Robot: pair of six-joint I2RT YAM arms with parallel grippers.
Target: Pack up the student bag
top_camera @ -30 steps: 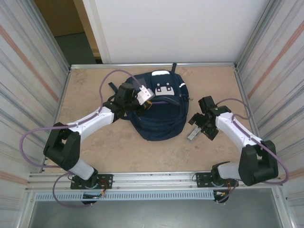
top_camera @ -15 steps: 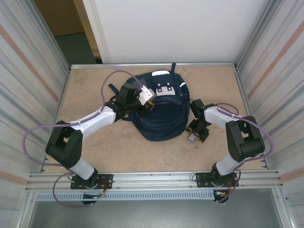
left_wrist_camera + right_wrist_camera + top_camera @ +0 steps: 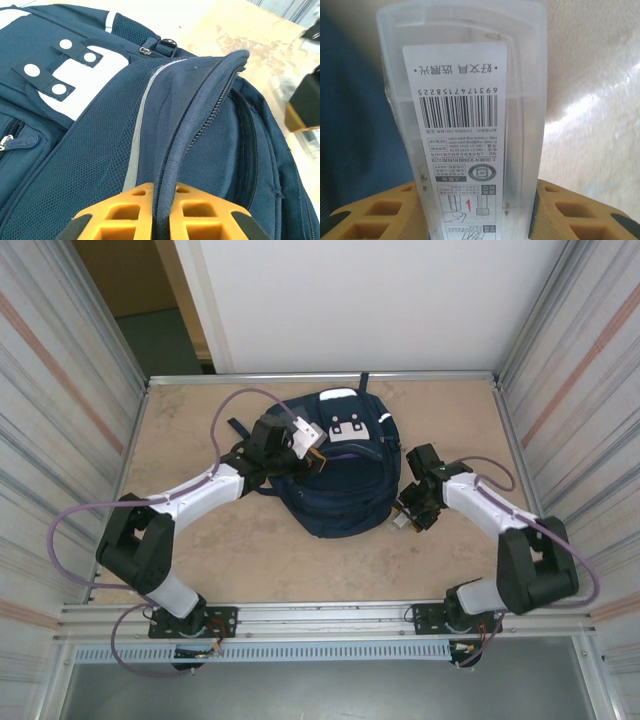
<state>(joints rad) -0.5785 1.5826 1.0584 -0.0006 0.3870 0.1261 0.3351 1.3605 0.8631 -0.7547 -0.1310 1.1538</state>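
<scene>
- The left tool (image 3: 165,212) is pressed together on a raised zipper fold of the backpack (image 3: 95,150).
- The right tool (image 3: 479,210) pinches a clear labelled box (image 3: 465,75) beside the backpack, over the counter (image 3: 590,100).

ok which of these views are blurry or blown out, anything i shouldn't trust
left wrist: student bag sharp, far right edge blurred, table washed pale; right wrist: label on the clear plastic box crisp, table beside it glaring white; top external: even light, soft shadows.
</scene>
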